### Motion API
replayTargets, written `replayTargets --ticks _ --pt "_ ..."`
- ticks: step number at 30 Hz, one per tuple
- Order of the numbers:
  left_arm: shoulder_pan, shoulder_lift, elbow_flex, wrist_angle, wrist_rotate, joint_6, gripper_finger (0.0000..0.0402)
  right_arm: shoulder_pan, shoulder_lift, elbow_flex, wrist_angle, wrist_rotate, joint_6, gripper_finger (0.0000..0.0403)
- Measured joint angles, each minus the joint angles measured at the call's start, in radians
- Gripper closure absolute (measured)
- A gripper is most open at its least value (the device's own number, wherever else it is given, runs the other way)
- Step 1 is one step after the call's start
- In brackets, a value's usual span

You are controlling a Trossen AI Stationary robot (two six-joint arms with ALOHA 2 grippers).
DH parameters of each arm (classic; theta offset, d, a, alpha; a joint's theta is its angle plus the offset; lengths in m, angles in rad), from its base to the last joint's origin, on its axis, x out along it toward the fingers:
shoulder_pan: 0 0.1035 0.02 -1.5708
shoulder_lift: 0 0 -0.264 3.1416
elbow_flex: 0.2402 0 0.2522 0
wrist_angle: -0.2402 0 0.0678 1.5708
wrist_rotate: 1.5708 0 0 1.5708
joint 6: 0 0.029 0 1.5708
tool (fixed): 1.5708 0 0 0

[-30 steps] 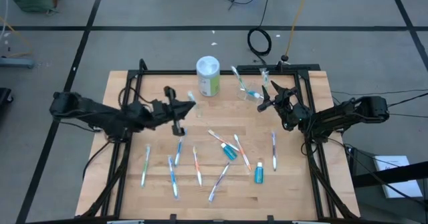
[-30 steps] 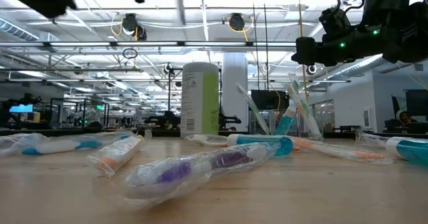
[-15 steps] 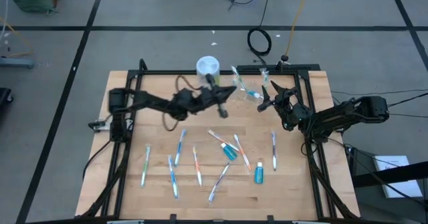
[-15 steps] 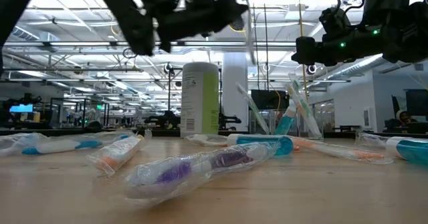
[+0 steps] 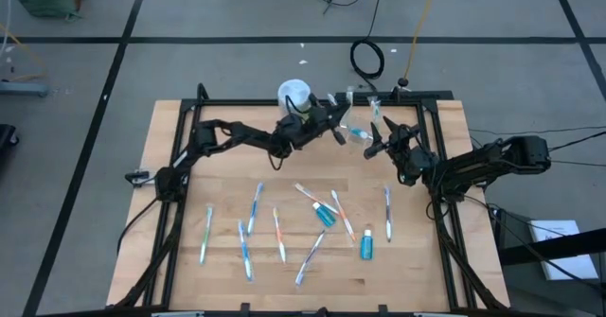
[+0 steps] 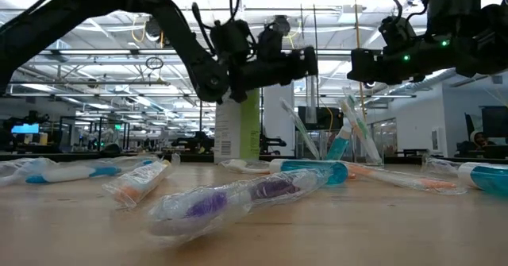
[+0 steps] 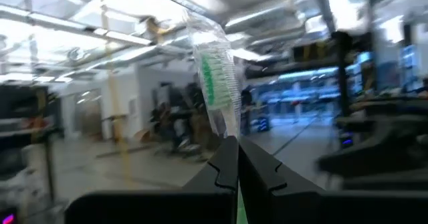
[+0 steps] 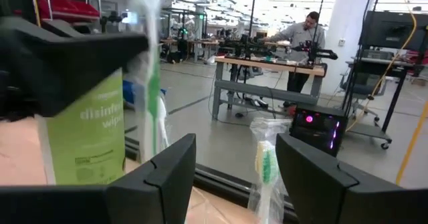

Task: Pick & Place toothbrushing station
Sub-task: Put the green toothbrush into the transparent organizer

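Toothbrushes (image 5: 256, 203): roughly nine loose; tubes (image 5: 366, 247): two.

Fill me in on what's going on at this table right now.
The left gripper has its jaws shut on a wrapped green toothbrush and holds it in the air near the clear cup at the back of the table, beside the wipes canister. The right gripper waits open by the cup. More toothbrushes and toothpaste tubes lie scattered on the wooden table.
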Motion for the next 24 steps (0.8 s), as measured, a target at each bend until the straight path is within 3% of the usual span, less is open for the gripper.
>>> replayTargets --ticks 9,16,24 --pt "0.033 0.0 0.0 -0.21 -0.023 0.035 0.0399 0.0 0.0 0.0 0.0 -0.003 -0.006 0.0209" --pt "0.026 0.0 0.0 -0.259 -0.032 0.009 0.0382 0.0 0.0 0.0 0.001 -0.003 -0.008 0.0211" --pt "-0.006 -0.025 0.0 -0.483 -0.233 -0.045 0.0381 0.0 0.0 0.0 -0.032 -0.003 -0.005 0.0215"
